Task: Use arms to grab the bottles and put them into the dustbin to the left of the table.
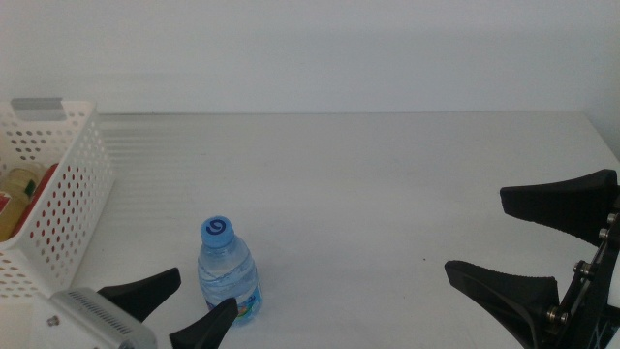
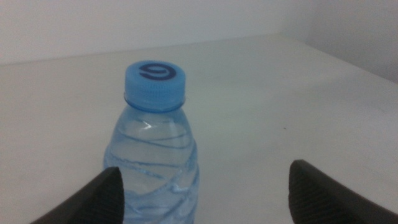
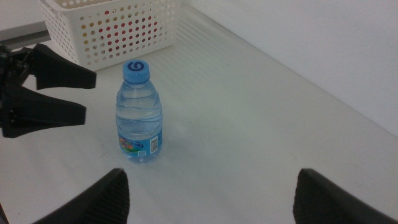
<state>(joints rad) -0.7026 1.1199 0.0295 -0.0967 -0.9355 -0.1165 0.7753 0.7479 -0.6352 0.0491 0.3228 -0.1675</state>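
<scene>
A small clear water bottle (image 1: 230, 274) with a blue cap and blue label stands upright on the white table (image 1: 387, 174), near its front left. My left gripper (image 1: 205, 291) is open right beside the bottle, which stands close to one jaw in the left wrist view (image 2: 155, 155), partly inside the gap. The jaws do not touch it. My right gripper (image 1: 475, 233) is open and empty at the right side, far from the bottle (image 3: 140, 118). The white perforated dustbin (image 1: 68, 194) stands at the left edge, with a pale yellow bottle (image 1: 19, 184) and something red inside.
The right wrist view shows the left gripper (image 3: 91, 96) to the left of the bottle, in front of the dustbin. A plain white wall rises behind the table. Bare tabletop lies between the bottle and the right gripper.
</scene>
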